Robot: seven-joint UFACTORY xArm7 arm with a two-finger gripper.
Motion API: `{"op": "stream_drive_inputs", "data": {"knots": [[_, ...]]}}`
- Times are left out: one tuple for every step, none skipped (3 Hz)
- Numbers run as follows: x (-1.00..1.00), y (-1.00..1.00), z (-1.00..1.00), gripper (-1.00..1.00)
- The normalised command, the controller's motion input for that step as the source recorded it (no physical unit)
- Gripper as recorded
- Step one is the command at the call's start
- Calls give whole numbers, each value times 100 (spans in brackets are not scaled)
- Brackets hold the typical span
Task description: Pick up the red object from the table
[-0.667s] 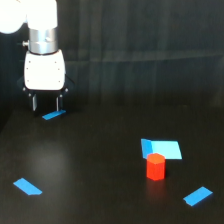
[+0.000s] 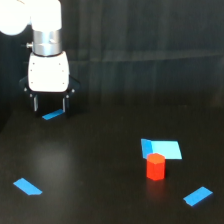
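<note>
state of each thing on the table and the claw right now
claw: open, empty, above the small blue piece
red object: upright on the table, ungrasped
large blue piece: flat, behind the red object
small blue piece: flat
blue strips: flat

**Arm posture and pincer condition**

The single arm stands at the exterior view's upper left, its white wrist housing vertical below a silver collar. The pincer (image 2: 49, 104) points straight down. Two thin dark fingers (image 2: 35, 103) hang parallel with a clear gap between them, nothing held. Fingertips appear slightly above the counter (image 2: 100, 190), though blur makes this uncertain.
</note>
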Motion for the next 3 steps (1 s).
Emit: {"op": "stream_drive_inputs", "data": {"knots": [[93,-53,-24,96],[90,-69,-14,98],[96,-76,-16,90]]}}
